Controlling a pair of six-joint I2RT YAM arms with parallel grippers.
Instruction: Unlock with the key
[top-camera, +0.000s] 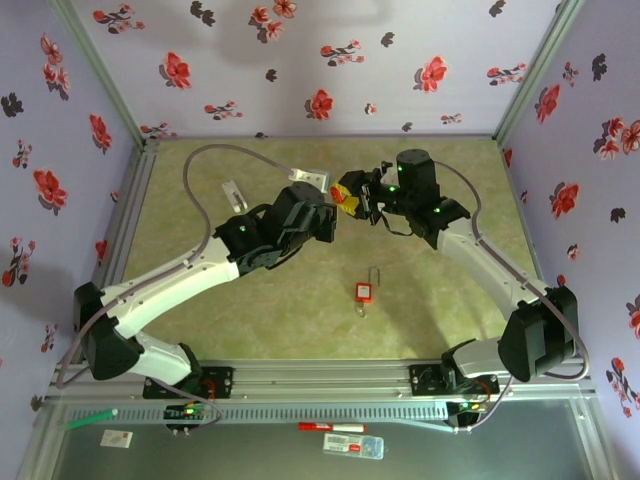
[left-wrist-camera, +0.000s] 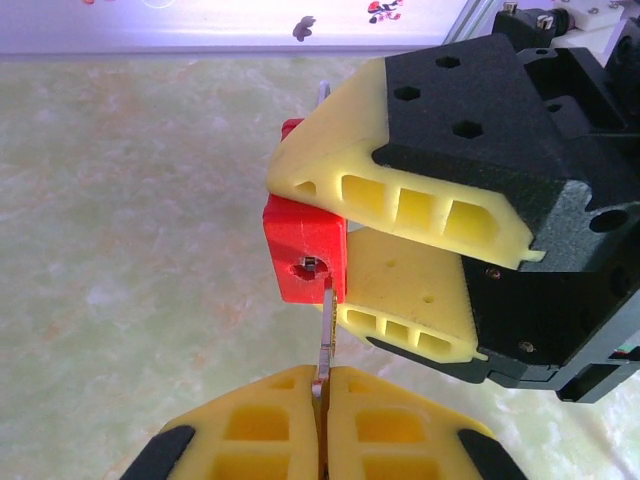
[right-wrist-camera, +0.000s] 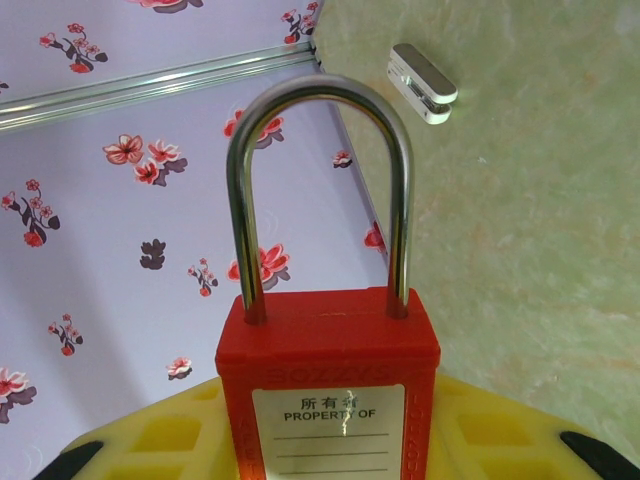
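So this one's roughly halfway, I'd say. The left gripper (left-wrist-camera: 322, 375), at the bottom of its own wrist view, is clamped tight on the key (left-wrist-camera: 324, 340). The blade runs straight up to the keyhole in the bottom of the red padlock (right-wrist-camera: 328, 380), and the tip looks to be still outside, just beside the hole. The right gripper (left-wrist-camera: 312, 248) has its yellow fingers squeezed on the lock body, holding it in the air at upper centre of the overhead view. What's not done: in the right wrist view the shackle (right-wrist-camera: 320, 88) is seated in the body on both legs, so nothing has popped yet. My guess is what's left is pushing the key home, turning it and getting the shackle to spring. Counting stuff: two arms, one key that I can be sure of, and two red padlocks, the held one plus a second padlock (top-camera: 365, 292) lying on the table (top-camera: 420, 320) at lower centre. Something tiny sits just below it, too small to call. There is also one little silver piece (top-camera: 232, 192) (top-camera: 310, 178) towards the upper left.
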